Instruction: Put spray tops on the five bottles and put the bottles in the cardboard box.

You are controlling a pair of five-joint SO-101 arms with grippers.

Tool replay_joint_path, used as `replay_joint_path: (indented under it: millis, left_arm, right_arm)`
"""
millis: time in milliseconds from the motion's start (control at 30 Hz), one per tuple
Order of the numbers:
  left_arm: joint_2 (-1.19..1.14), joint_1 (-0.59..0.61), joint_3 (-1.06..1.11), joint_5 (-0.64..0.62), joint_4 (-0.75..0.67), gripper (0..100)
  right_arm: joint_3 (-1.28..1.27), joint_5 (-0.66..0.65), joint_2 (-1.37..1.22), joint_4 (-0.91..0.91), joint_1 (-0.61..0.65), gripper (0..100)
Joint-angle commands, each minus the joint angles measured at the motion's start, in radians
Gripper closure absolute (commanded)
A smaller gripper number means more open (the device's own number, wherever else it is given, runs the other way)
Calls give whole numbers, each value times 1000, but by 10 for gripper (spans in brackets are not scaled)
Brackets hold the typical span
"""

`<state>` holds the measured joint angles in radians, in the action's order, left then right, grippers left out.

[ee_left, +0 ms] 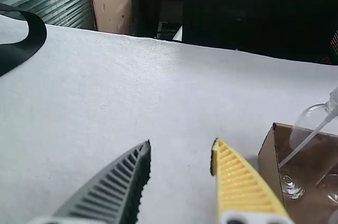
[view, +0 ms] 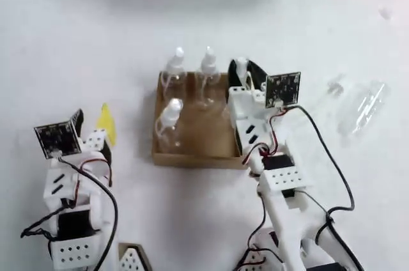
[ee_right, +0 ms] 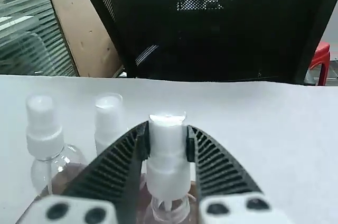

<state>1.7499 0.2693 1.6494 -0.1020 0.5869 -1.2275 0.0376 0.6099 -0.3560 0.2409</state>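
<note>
cardboard box (view: 192, 157): one corner from trouble

the white tabletop (view: 77, 41) carries the cardboard box at its middle, between the two arms. the right hand (ee_right: 166, 131) is at the box's far corner on its own side, clenched on the spray top (ee_right: 167, 176) of a clear bottle (ee_right: 169, 211). i cannot tell whether that bottle's base sits on the box floor or over the wall. the left hand (ee_left: 181, 147) rests released and empty near the box's other side. three bottles (view: 171, 117), already topped, stand inside the box.

the risks, as i judge them:
- let go over the wall, and the bottle topples out.
- open wide, and the hand nudges a neighbour over.
- a loosely seated top could slip off.

a clear plastic item (view: 358, 101) lies well apart. whether it is the fifth bottle is unclear.
</note>
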Motion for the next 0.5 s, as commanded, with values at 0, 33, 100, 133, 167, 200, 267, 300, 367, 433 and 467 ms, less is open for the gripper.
replay_joint_path:
  millis: [0, 33, 100, 133, 167, 200, 267, 300, 367, 433, 467]
  left_arm:
    - [16, -8, -11, 12, 0, 819]
    - [16, -8, -11, 12, 0, 819]
    - [16, -8, -11, 12, 2, 819]
    - [16, -8, -11, 12, 2, 819]
    - [16, -8, -11, 12, 2, 819]
    - [16, -8, -11, 12, 3, 819]
    - [16, -8, -11, 12, 3, 819]
    - [16, -8, -11, 12, 3, 819]
    - [16, -8, -11, 12, 3, 819]
    - [16, -8, -11, 12, 3, 819]
    - [16, -8, -11, 12, 2, 819]
  right_arm:
    - [8, -15, 1, -24, 4, 981]
    - [8, -15, 1, -24, 4, 981]
    - [5, -15, -1, -42, 4, 981]
    - [3, -15, -5, -47, 1, 981]
    - [3, -15, -15, -58, -1, 981]
    - [3, -15, -28, -70, -1, 981]
    - [3, -17, -61, -96, -1, 981]
    - [3, -20, -74, -113, 1, 981]
    - [2, -64, -93, -139, 5, 981]
    - [2, -94, -114, -165, 7, 981]
    - [0, -95, -122, -177, 7, 981]
